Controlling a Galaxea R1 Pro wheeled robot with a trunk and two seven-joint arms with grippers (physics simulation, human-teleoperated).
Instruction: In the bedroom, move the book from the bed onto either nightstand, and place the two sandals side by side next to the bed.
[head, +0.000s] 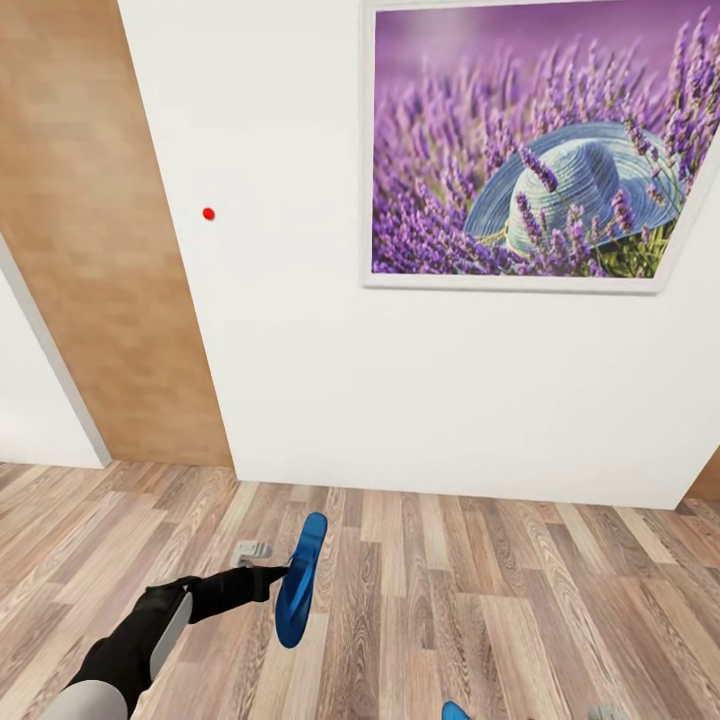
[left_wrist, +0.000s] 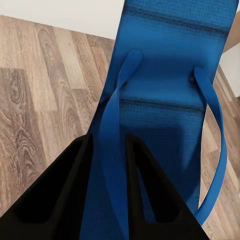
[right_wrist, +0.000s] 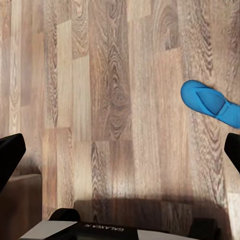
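Left gripper (left_wrist: 107, 190) clamped on one sandal (head: 299, 580), carried above the floor. Right gripper (right_wrist: 120, 150) spread, empty; second sandal (right_wrist: 210, 102) on the floor (right_wrist: 100, 100) ahead. Placement by bed and book likely pending.

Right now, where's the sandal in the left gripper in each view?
Head view: held sandal low, left of centre, upright at the tip of the left gripper.
Left wrist view: close up, one strap pinched between the black fingers.
Right wrist view: the blue one here is the other sandal, flat on the floor.
Shared landmark: wood-plank floor.
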